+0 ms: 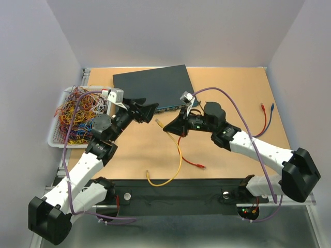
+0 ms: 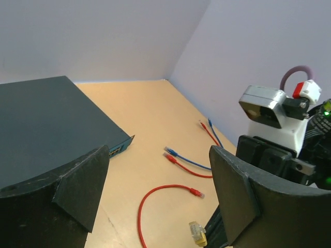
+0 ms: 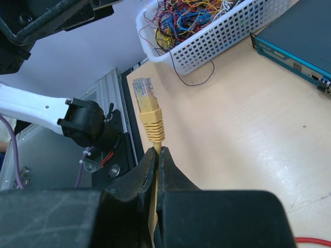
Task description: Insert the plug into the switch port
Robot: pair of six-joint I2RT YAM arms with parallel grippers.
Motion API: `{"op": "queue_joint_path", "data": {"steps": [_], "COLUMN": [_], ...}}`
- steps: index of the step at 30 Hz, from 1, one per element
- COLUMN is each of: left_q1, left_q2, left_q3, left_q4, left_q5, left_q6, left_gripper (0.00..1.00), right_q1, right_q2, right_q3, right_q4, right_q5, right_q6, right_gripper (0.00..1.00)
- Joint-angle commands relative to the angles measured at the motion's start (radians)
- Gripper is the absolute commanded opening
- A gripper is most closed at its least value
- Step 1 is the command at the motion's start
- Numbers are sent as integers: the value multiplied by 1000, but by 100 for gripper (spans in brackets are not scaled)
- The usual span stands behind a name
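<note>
Plug [image 3: 142,90]: clear moulded connector on a yellow boot [image 3: 152,124], held up off the table [image 1: 227,150], well away from the switch
Switch [image 1: 152,88]: flat dark box at the far side of the table; socket face [image 1: 170,108] turned toward the arms, teal strip visible
Right gripper [image 3: 156,152]: jaws pinched nearly closed on the yellow cable [image 1: 178,155] right behind the boot; plug stands free above the fingertips
Left gripper [image 2: 160,155]: jaws wide, nothing between them; sits at the near left edge of the switch, high above the case and not touching it
Aim: in the right wrist view the plug points toward the white wire basket [image 3: 217,41], not at the socket face; judged to need turning before entry
Handling, plug: light, rigid, small; latch tab thin plastic, likely to snap or snag if forced in crooked
Handling, cable: soft, will bend under push; a hold this close to the boot is judged right, further back it would buckle
Handling, switch: heavy-looking metal, smooth top; may slide back when pushed, so the free gripper could brace it
Nearby: loose red cable [image 1: 194,161] on the table beneath, clear of the path
</note>
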Motion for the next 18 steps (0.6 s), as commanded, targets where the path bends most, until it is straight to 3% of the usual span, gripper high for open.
{"op": "queue_joint_path", "data": {"steps": [1,18], "left_q1": [-1,-11], "left_q2": [-15,-17], "left_q3": [41,-12], "left_q4": [21,7], "left_q5": [39,102], "left_q6": [-7,-67], "left_gripper": [87,70], "right_q1": [9,9], "right_q2": [-6,-12], "right_q3": [57,107], "right_q4": [74,79], "right_q5": [-24,79], "right_q6": [22,37], "right_gripper": [0,0]}}
